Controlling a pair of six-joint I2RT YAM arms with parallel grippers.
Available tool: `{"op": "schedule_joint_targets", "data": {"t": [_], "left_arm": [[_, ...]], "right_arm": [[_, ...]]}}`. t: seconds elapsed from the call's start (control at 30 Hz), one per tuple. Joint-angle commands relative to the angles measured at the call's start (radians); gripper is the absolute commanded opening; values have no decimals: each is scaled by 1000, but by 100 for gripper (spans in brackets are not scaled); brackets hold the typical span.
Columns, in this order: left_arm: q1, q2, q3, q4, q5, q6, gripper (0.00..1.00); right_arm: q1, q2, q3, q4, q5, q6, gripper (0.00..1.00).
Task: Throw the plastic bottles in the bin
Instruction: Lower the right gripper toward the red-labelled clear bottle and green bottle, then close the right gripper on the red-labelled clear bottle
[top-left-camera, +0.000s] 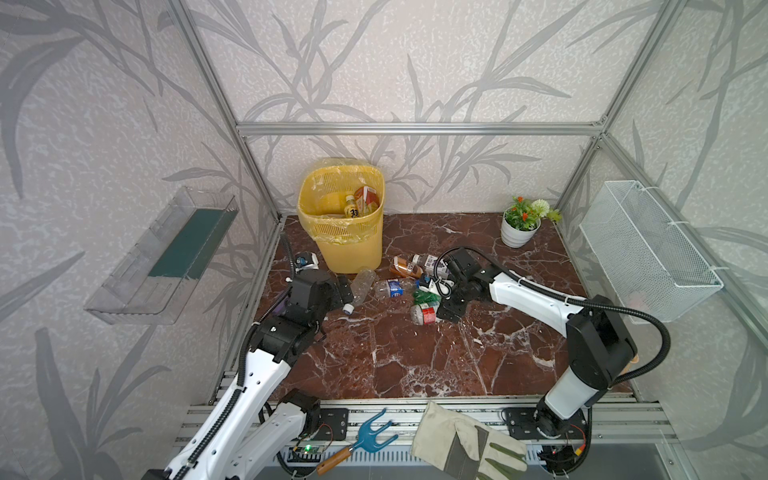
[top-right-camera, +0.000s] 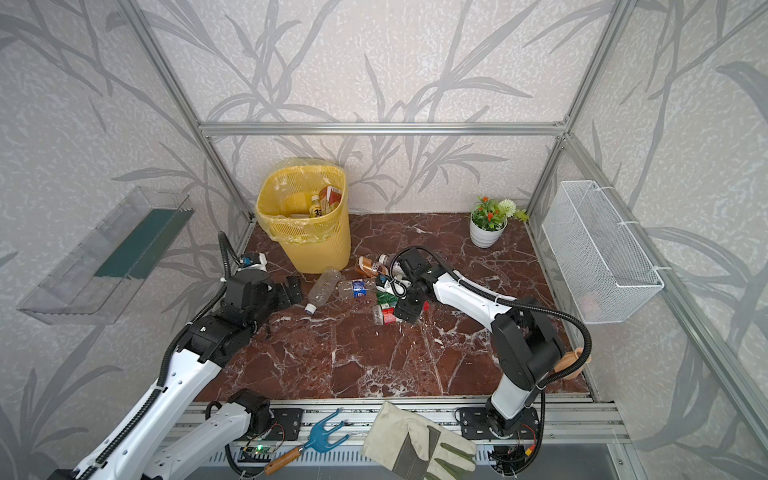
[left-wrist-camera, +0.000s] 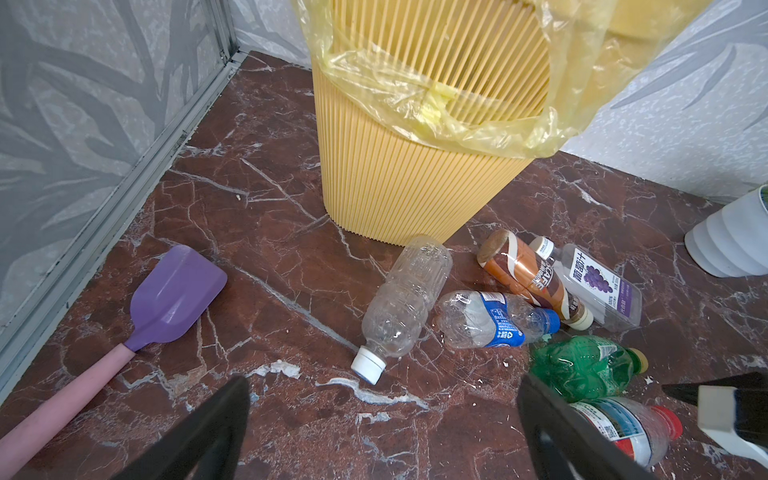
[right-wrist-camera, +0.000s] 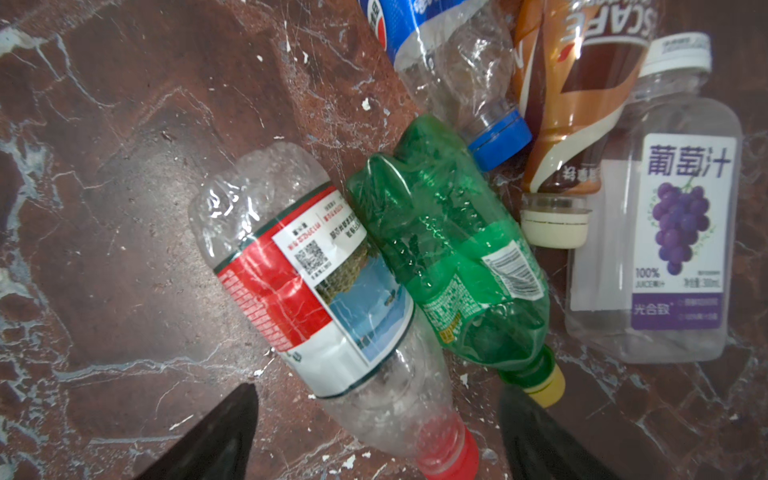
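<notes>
**Right fingers astride a bottle neck; left fingers open and empty**

We see the right fingers (right-wrist-camera: 224, 440) spread apart and gripping nothing, one on each side of the neck of the red-label bottle (right-wrist-camera: 307, 282). This bottle lies on the worktop (right-wrist-camera: 104, 208), touching the green bottle (right-wrist-camera: 449, 257). The left fingers (left-wrist-camera: 216, 424) stand wide open and empty, high above the worktop. The loose bottles lie near the foot of the bin (top-left-camera: 349, 249), which already holds a few. We judge three risks. A grip on the tapered, crushed neck may slip. A finger, on closing, may snag the green bottle's cap. The two arms, working close together, may collide.
</notes>
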Motion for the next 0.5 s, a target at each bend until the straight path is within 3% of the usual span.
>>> {"op": "schedule_joint_targets", "data": {"t": [0.0, 0.47], "left_arm": [[-3, 1, 24, -29, -8, 7, 99], [-3, -10, 22, -35, -25, 13, 99]], "right_arm": [[14, 37, 30, -21, -31, -7, 91], [81, 99, 45, -105, -74, -10, 87]]}}
